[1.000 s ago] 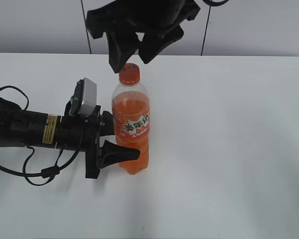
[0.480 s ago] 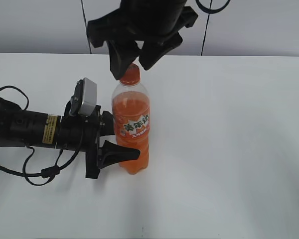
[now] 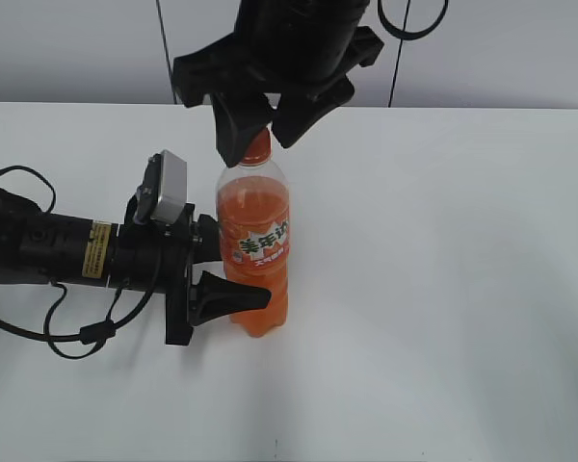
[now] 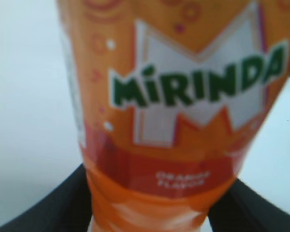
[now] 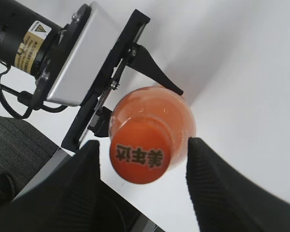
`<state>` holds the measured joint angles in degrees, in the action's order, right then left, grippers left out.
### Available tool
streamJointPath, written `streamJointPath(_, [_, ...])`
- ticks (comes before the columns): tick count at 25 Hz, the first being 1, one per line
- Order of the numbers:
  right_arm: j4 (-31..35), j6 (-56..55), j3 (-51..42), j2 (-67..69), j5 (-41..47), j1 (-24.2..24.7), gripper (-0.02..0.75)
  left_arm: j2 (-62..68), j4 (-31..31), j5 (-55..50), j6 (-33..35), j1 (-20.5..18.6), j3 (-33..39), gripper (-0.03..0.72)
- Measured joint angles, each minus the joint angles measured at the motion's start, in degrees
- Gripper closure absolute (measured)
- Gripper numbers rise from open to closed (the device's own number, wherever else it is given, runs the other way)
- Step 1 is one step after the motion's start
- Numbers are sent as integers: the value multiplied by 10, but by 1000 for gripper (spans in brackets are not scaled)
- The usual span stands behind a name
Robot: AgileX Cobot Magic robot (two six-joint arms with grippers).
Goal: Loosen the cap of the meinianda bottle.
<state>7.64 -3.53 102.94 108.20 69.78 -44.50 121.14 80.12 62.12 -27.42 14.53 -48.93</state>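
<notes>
Holding the meinianda bottle (image 3: 253,241) steady on the counter (image 3: 443,250), the left claw (image 3: 226,274) squeezes it so the wide-open right claw (image 3: 259,127) can grab the cap (image 5: 140,151).

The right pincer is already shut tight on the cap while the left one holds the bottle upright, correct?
Not quite. The right pincer is open, its fingers either side of the cap with gaps showing in the right wrist view. The left pincer does hold the bottle upright.
</notes>
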Motion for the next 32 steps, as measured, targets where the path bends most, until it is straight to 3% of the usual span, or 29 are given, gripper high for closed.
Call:
streamJointPath(24, [3, 0, 3, 0, 1, 0, 311, 0, 0, 0, 0, 0, 0, 270])
streamJointPath(32, [-2, 0, 77, -1, 1, 0, 311, 0, 0, 0, 0, 0, 0, 270])
